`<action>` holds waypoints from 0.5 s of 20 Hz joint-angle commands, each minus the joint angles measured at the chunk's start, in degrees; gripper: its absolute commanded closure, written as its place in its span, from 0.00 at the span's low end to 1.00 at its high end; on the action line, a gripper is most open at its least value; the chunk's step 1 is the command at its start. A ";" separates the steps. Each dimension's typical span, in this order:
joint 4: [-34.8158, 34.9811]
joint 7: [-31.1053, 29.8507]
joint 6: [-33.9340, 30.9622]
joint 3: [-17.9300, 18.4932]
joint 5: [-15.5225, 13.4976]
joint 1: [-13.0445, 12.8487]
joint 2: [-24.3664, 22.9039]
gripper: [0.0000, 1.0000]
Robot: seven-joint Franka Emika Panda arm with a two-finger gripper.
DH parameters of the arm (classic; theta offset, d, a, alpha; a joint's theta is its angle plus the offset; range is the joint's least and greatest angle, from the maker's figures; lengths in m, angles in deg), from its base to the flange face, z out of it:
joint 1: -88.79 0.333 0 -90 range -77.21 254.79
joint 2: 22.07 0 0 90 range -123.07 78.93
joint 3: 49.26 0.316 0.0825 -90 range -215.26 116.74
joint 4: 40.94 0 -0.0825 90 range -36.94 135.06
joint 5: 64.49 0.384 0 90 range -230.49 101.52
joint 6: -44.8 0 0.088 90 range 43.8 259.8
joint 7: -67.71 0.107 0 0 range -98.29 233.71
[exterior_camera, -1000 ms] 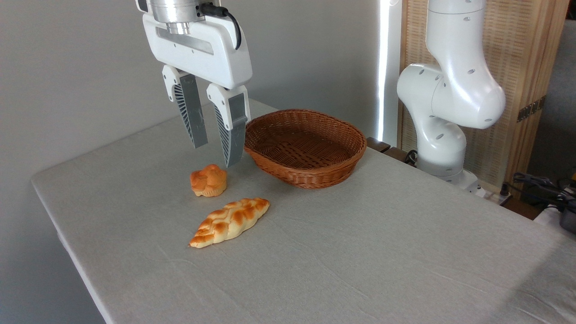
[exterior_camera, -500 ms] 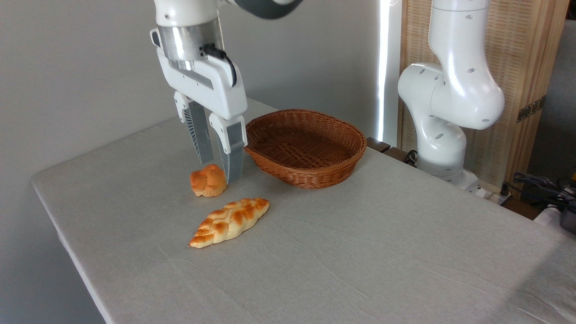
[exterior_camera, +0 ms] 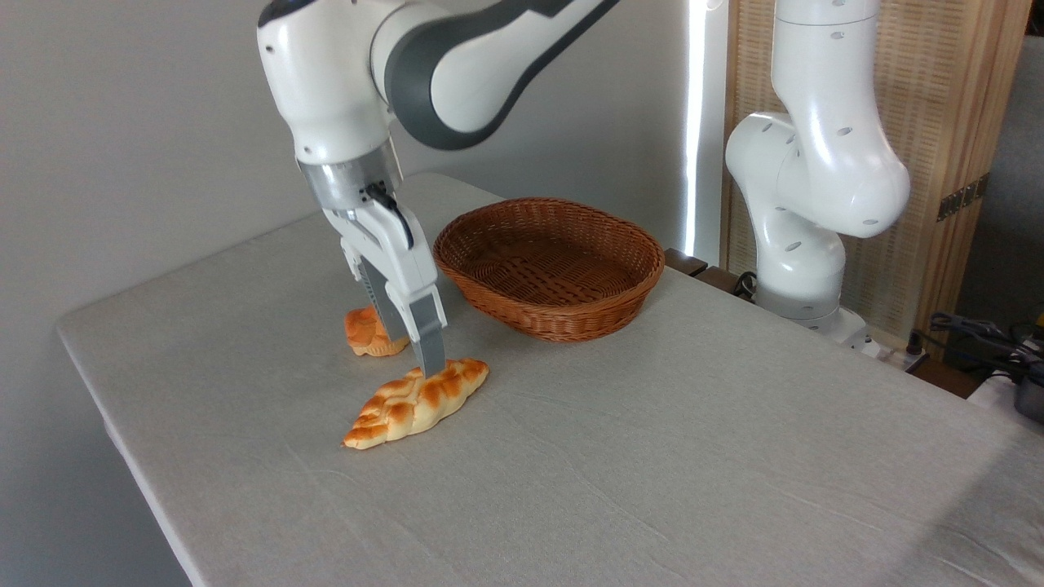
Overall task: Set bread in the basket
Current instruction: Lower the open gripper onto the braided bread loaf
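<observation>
I see the worktop (exterior_camera: 652, 456) under a pale grey matt cloth, lightly creased. The bread (exterior_camera: 414, 402) has a glazed, slightly shiny golden crust over a paler matt body. At its 1 o'clock, the basket (exterior_camera: 548, 267) is woven reddish-brown wicker, ribbed and rough, with a faint sheen. The arm (exterior_camera: 824, 163) is smooth glossy white plastic with grey joint bands. The gripper (exterior_camera: 420, 359) shows dull grey ribbed fingers below a brushed metal collar. Behind, at 2 o'clock, is a pale wooden screen (exterior_camera: 954, 122).
</observation>
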 commanded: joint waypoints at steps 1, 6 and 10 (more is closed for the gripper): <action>4.14 -0.78 5.25 0.39 0.27 -0.19 -0.23 0.00; 4.76 -2.01 7.10 0.48 0.53 -0.10 1.26 0.00; 5.64 -2.19 8.60 0.48 0.53 -0.10 1.26 0.12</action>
